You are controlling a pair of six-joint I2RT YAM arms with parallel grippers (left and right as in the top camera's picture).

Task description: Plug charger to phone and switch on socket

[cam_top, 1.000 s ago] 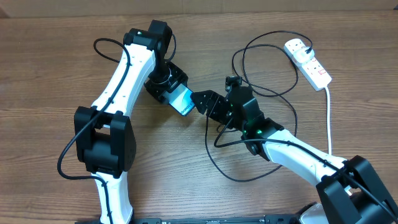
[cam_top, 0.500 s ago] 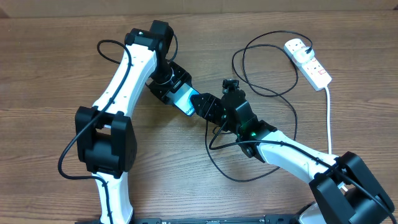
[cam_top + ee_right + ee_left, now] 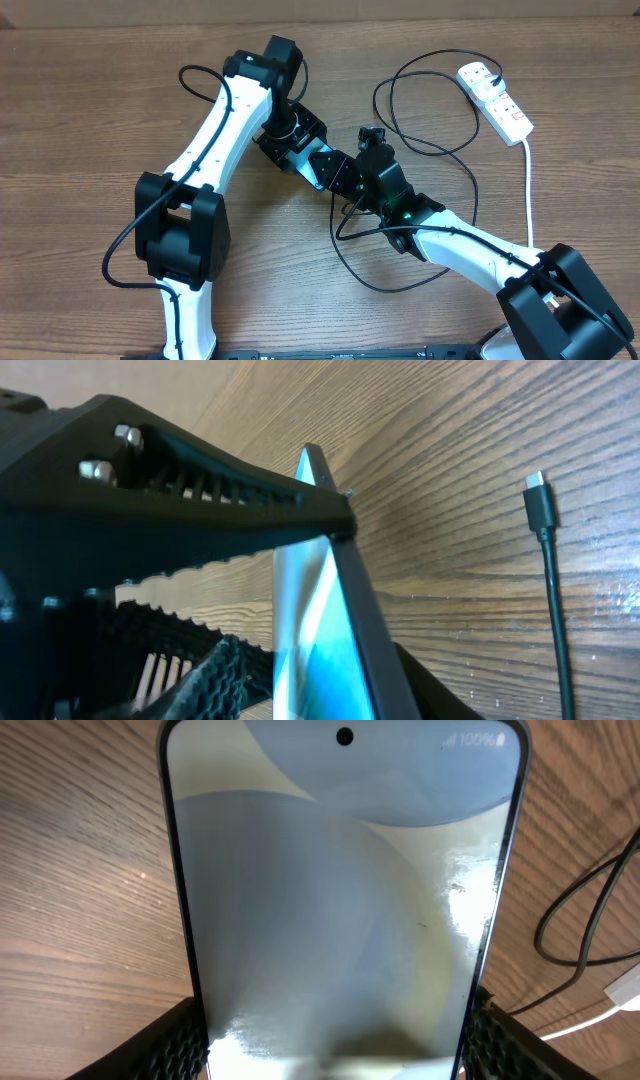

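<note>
My left pincer (image 3: 335,1045) is gripping the slim pale-blue-screened smartphone (image 3: 340,900) by its long edges. My right pincer (image 3: 285,590) is straddling it; whether it is gripping, I cannot tell. The thin black charger cable (image 3: 548,590) is lying just right of that pincer, and the white power strip (image 3: 497,100) is sitting well beyond.

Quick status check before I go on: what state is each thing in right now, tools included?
phone, screen lit, nothing plugged in
charger, connector tip lying loose, not in the phone
socket, plug seated; switch position unreadable
left tool, shut on the phone
right tool, fingers around the phone's edge; grip unclear
</note>
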